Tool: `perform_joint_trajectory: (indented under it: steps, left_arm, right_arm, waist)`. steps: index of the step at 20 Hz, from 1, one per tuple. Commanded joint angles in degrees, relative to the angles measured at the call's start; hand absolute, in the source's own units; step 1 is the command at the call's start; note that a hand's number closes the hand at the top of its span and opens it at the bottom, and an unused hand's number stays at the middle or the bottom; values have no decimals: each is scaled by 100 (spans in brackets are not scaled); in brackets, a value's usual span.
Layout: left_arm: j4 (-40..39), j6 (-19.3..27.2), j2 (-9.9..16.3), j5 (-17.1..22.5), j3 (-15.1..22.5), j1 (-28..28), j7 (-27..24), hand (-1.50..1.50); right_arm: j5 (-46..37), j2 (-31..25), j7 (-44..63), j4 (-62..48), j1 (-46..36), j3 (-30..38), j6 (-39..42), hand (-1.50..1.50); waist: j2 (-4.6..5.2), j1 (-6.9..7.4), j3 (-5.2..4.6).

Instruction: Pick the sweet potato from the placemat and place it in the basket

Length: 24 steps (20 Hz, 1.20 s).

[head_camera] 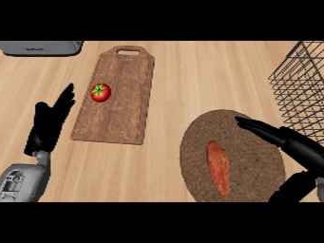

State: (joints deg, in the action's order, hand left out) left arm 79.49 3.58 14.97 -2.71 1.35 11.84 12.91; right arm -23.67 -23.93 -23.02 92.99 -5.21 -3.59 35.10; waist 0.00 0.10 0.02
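The long orange sweet potato (218, 167) lay on the round brown woven placemat (252, 147) at the lower right of the frame — not picked up yet, so basically the whole job was left. The right hand (306, 153) hovered just beside it over the mat's right side, fingers spread and released, holding nothing. The black wire basket (310, 88) sat at the right edge, nothing visible inside. The left hand (50, 124) rested open at the left. One long wooden cutting board (122, 102), one red tomato (100, 92), one grey appliance (38, 47) upper left — one of everything.
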Motion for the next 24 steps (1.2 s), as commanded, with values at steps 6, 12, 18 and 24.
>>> perform_joint_trajectory:
  steps: [6, 12, 18, 24]
  left_arm:
    - [7, -81, -255, -284, -190, 154, 152, 0]
    - [-270, -301, -214, -329, -398, 332, 73, 0]
    - [129, -507, -89, -208, -549, 286, 414, 0]
    - [235, -386, -406, -498, -419, -263, -81, 0]
  right_arm:
    - [-737, 557, -316, -314, 15, -188, -341, -150]
    - [-699, 782, -86, -508, -329, -74, -110, -150]
    - [-1385, 1016, -125, -587, 61, -656, -523, -150]
    - [-1431, 1126, -115, -770, -26, -541, -374, -150]
  waist:
    - [-1, -16, -2]
    - [2, -14, -2]
    - [-2, -10, -1]
    - [-2, -4, -2]
